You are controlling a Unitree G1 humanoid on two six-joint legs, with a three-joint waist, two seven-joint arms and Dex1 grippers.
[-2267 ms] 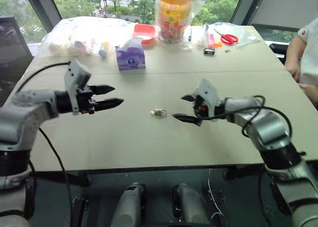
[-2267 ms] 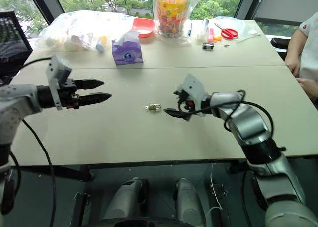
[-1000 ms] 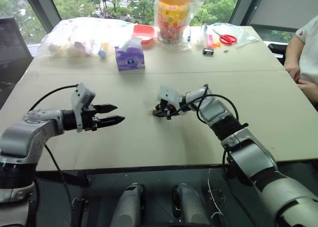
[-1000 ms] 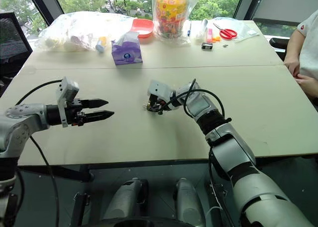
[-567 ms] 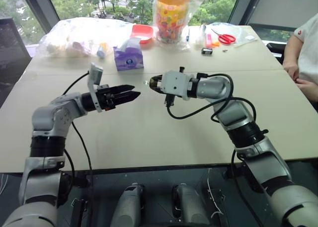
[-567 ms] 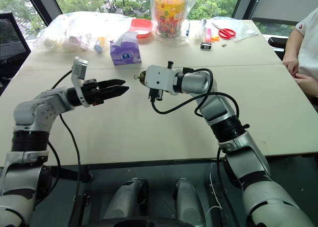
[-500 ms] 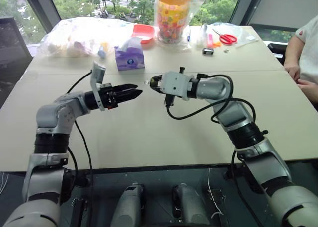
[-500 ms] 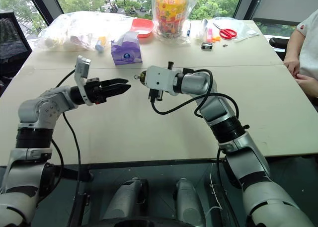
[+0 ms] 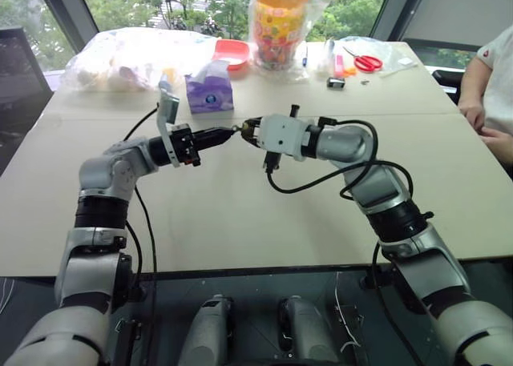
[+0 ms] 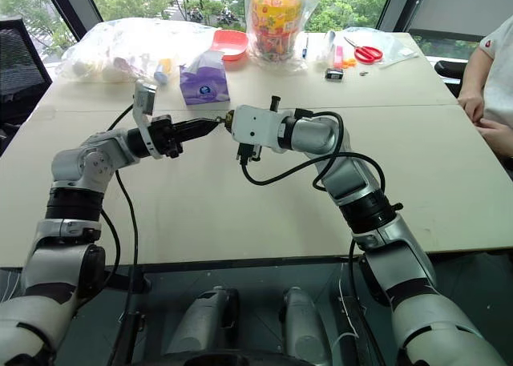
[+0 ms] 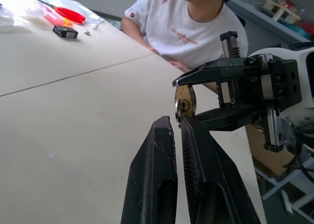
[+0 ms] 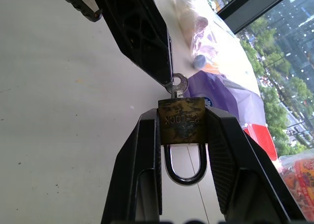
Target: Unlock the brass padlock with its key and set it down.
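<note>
My right gripper (image 12: 182,115) is shut on the brass padlock (image 12: 181,120) and holds it level above the middle of the table (image 9: 240,214). The padlock's boxy body sits between the fingers, with its silver shackle pointing back toward the wrist. The small silvery key (image 12: 177,83) sticks out of the padlock's bottom. Coming in from the left, my left gripper (image 11: 176,120) is shut, its tips pinching the key's head right at the padlock (image 11: 185,100). The key's blade is hidden.
At the table's far side stand a purple tissue box (image 9: 210,94), a red bowl (image 9: 232,52), a bagged orange-lidded jar (image 9: 280,22), clear plastic bags (image 9: 128,58) and red scissors (image 9: 367,62). A person (image 9: 493,86) sits at the table's right edge.
My right gripper lifted the padlock off the table and then held still. My left gripper moved right toward it and went from open to shut at the key.
</note>
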